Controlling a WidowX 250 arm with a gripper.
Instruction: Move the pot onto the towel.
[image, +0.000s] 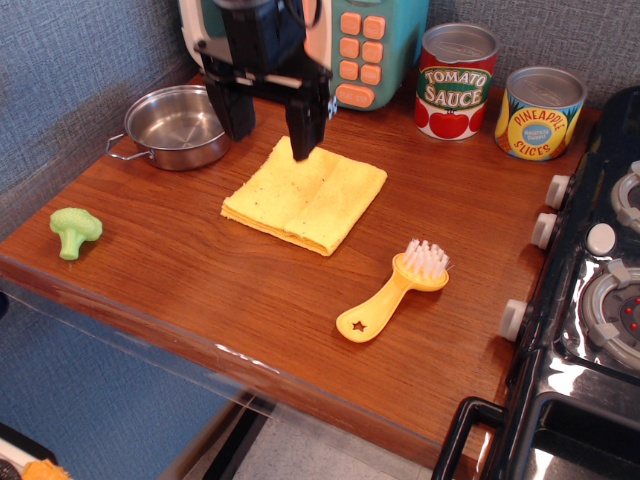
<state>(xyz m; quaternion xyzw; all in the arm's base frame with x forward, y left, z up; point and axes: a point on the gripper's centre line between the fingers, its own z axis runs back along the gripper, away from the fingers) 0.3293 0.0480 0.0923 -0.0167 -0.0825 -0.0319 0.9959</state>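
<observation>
The shiny steel pot (180, 126) sits at the back left of the wooden counter, empty, with a wire loop handle toward the left. The folded yellow towel (305, 194) lies flat in the middle of the counter, to the pot's right. My black gripper (271, 130) hangs open and empty between the pot and the towel's back corner. Its left finger is by the pot's right rim, and its right finger is over the towel's back edge.
A green toy broccoli (74, 230) lies at the front left. A yellow-handled brush (393, 291) lies in front right of the towel. Tomato sauce (455, 82) and pineapple (538, 113) cans stand at the back right. A toy microwave (362, 45) stands behind; a stove (590, 290) is on the right.
</observation>
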